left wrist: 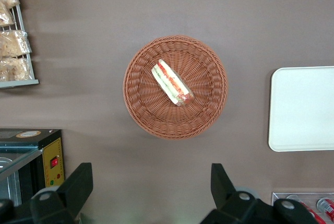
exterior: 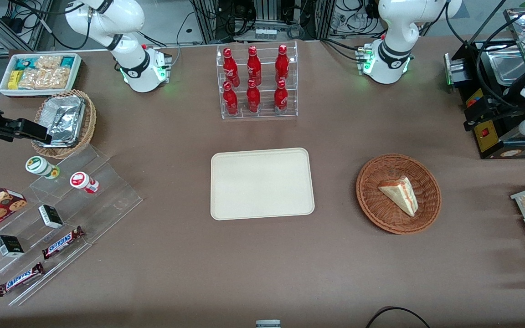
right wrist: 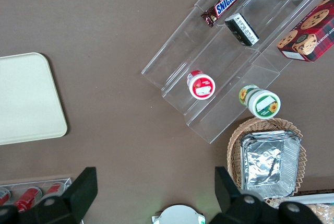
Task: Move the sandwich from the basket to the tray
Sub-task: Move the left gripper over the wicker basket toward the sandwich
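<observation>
The gripper [left wrist: 146,192] hung high above the basket [left wrist: 209,110], fingers [left wrist: 78,182] spread wide and empty; the sandwich [left wrist: 171,83] lay diagonal to their gap.

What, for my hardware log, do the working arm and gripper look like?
Arm: glossy white rounded links, black joint bands, green lights at its base, black cables. Its gripper, above and beside the basket, has open black wedge-shaped jaws.

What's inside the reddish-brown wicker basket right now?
Only the clear-wrapped triangular sandwich, lying in the round reddish-brown woven wicker basket. The weave under it is covered. The open left gripper hangs above the table beside the basket, holding nothing.
</observation>
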{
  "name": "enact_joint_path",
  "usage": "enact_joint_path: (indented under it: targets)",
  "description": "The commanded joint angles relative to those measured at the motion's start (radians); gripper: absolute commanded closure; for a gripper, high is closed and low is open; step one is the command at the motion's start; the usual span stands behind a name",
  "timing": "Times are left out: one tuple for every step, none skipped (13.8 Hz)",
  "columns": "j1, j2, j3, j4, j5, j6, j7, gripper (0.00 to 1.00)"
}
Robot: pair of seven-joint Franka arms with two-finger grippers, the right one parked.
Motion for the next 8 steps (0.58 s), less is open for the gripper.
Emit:
enact_joint_path:
  targets:
    - [-0.023,-0.016,0.010,-0.004,0.013,-0.031,0.018,0.00]
    - [-0.023,-0.010,0.010,-0.008,0.013,-0.023,0.013,0.00]
    - [-0.023,0.007,0.009,-0.016,0.019,-0.013,0.010,0.00]
    - [-0.023,0.022,0.009,-0.031,0.030,0.015,0.005,0.00]
    - [-0.023,0.024,0.009,-0.069,0.035,0.061,0.002,0.00]
    - [-0.023,0.024,0.009,-0.124,0.035,0.129,-0.017,0.00]
    - [-0.023,0.021,0.007,-0.181,0.035,0.203,-0.063,0.00]
    - [-0.023,0.018,0.006,-0.238,0.035,0.269,-0.099,0.00]
